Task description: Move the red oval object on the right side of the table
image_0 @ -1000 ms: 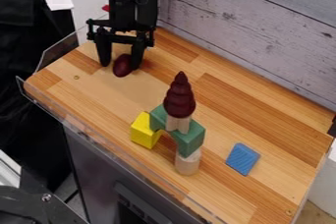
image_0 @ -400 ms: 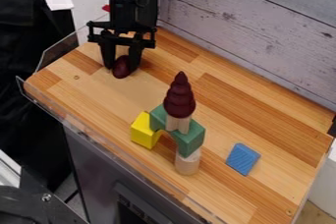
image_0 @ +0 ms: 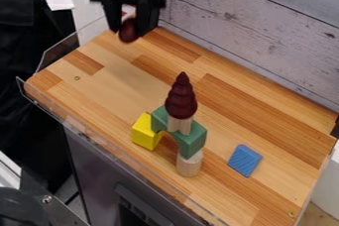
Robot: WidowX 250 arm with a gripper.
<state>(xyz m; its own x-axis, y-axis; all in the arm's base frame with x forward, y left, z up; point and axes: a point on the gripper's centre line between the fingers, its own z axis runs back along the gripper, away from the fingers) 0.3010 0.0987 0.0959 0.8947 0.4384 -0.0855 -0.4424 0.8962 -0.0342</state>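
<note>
Dark red oval (image_0: 128,30) is off the counter (image_0: 265,116), up near its far left corner. It was down on the wood in both earlier frames, with the end effector (image_0: 130,28) around it; now both have risen together. The rest of the layout hasn't shifted.

End effector: closed in on the oval, one finger each side, oval's lower end poking out below the tips. Reads as a good pick. How firm the pinch is, I can't tell.

For the task: pick looks done, transfer and place remain. Oval is at the wrong end, so the next move should be a carry across to the right side, then lower and let go.

Main hazard is the stack mid-counter: dark red ringed spire (image_0: 181,98) on a pale wooden piece (image_0: 179,124), on a green arch (image_0: 192,138), whose near end sits on a pale cylinder (image_0: 189,164). Looks tippy. Yellow block (image_0: 144,132) is by the arch's left end; can't tell if it bears any load. Either go well over the spire or pass on the wall (image_0: 258,27) side.

Blue block (image_0: 245,160) lies right of the stack; set down clear of it. Oval is rounded, so it'll probably roll if dropped. Lower it to contact first, then release.
</note>
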